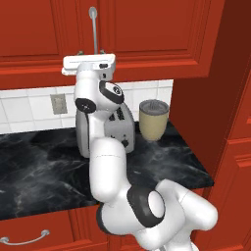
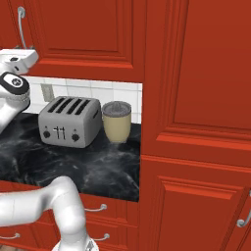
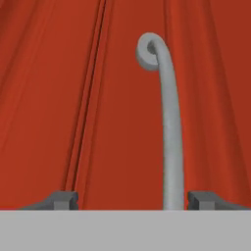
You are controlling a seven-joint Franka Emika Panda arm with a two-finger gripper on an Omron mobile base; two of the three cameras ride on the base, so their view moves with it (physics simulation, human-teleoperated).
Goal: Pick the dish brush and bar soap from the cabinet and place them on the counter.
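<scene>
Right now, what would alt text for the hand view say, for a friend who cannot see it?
A curved silver handle runs up a closed red cabinet door, seen close up, ending in a round curl at the top. The handle stands between the gripper's two dark fingertips, nearer the right one, and they are spread apart without touching it.

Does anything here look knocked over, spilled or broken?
Nothing stands out. The toaster and the beige cup stand upright on the counter, with no spill. The cabinet door is shut, and the open gripper sits at its silver handle.
</scene>
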